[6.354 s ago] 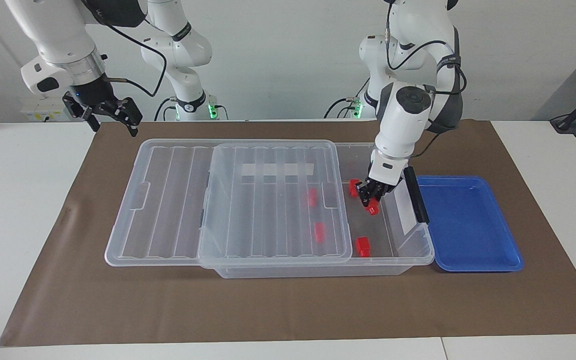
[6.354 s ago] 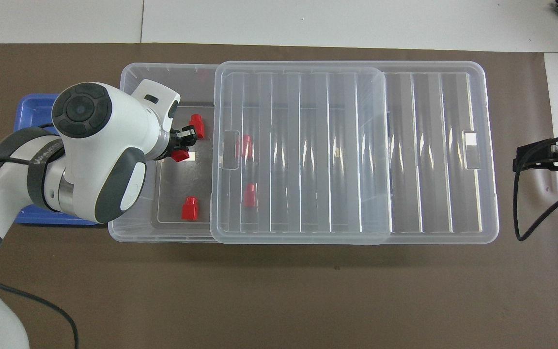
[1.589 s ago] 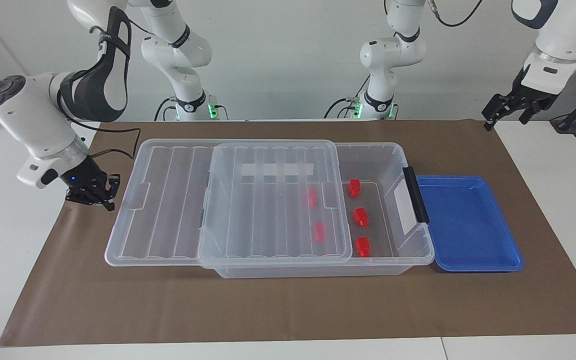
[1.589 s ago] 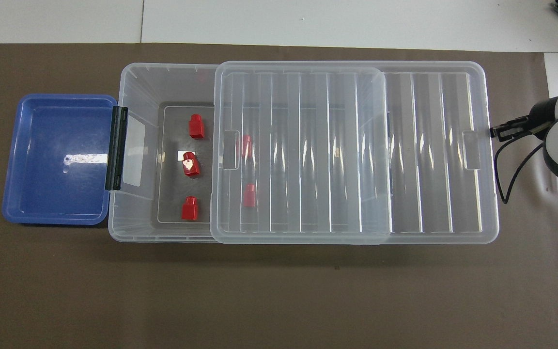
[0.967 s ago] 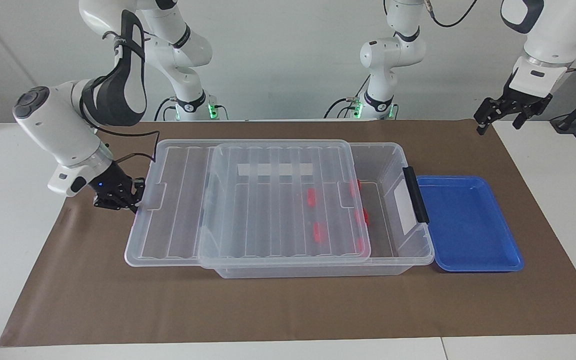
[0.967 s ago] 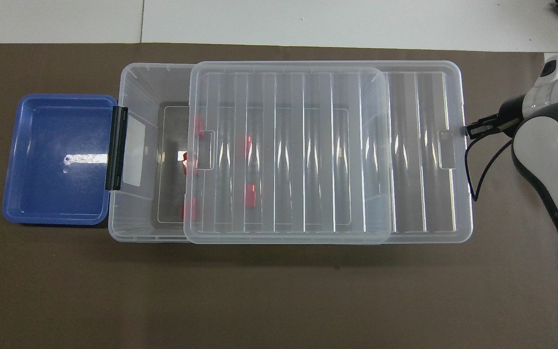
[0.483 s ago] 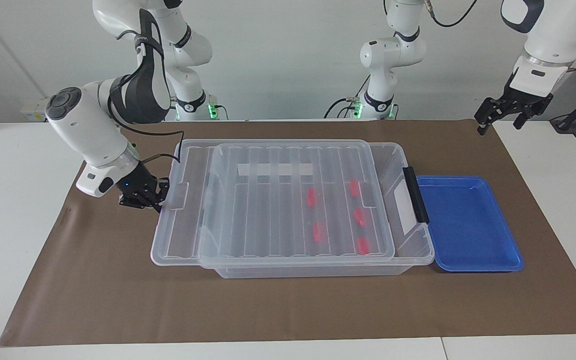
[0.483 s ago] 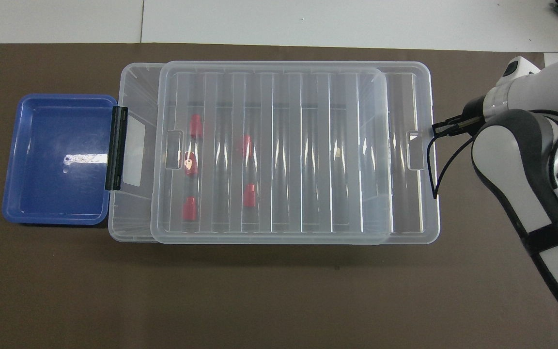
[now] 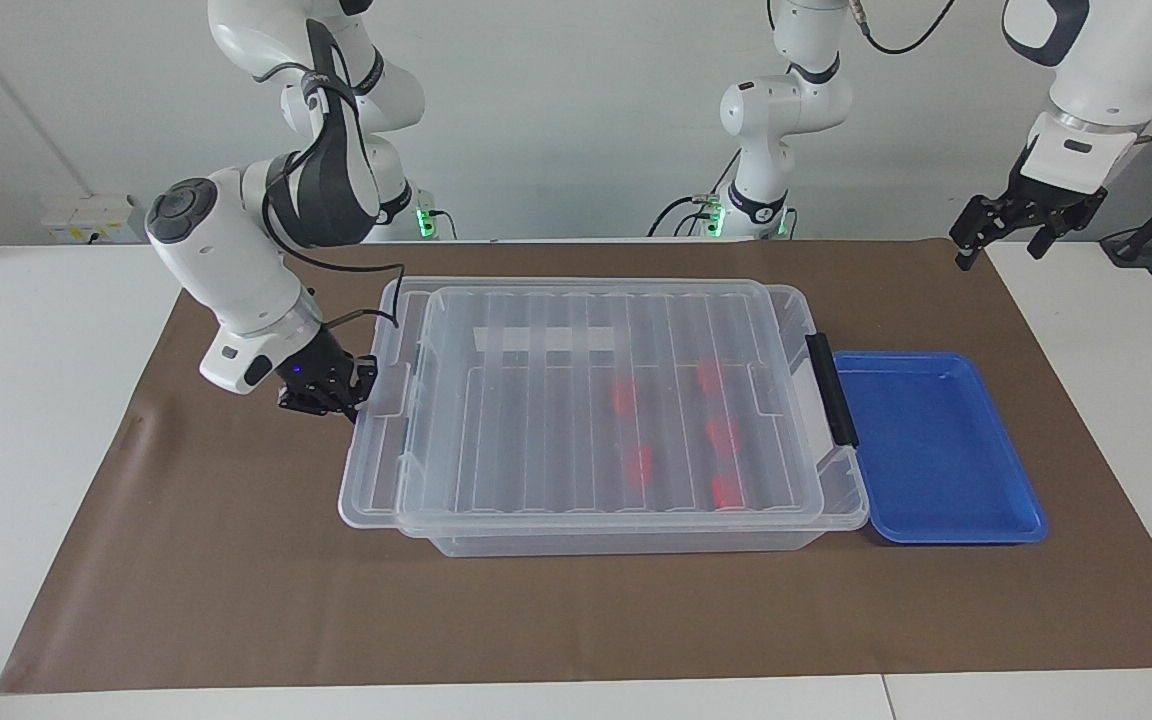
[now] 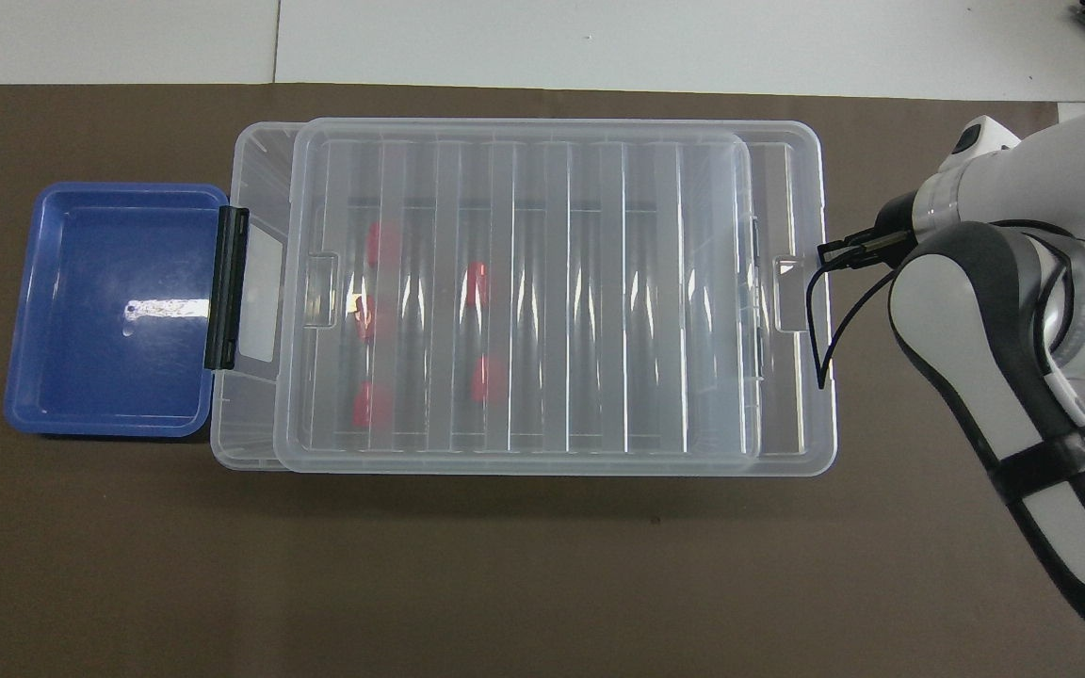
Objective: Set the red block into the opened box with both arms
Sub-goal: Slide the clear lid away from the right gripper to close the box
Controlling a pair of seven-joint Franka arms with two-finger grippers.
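Observation:
The clear box (image 9: 636, 543) lies along the brown mat, its black handle (image 9: 831, 390) at the left arm's end. Its ribbed lid (image 9: 556, 400) covers nearly all of it; only a narrow strip by the handle is uncovered. Several red blocks (image 9: 723, 435) show blurred through the lid, on the box floor (image 10: 477, 282). My right gripper (image 9: 344, 400) is shut, its tips against the lid's end edge (image 10: 792, 292) at the right arm's end. My left gripper (image 9: 1011, 225) hangs open and holds nothing, high over the middle of the mat's edge at the left arm's end.
A shallow blue tray (image 9: 936, 450) sits against the box's handle end, with nothing in it (image 10: 109, 311). The brown mat (image 9: 536, 620) covers the middle of the white table. The right arm's elbow (image 10: 976, 358) hangs over the mat's end.
The right gripper has pushed the lid along the box toward the left arm's end, so the lid now covers the blocks that lay uncovered. The left arm has opened its gripper and moved up and away from the box.

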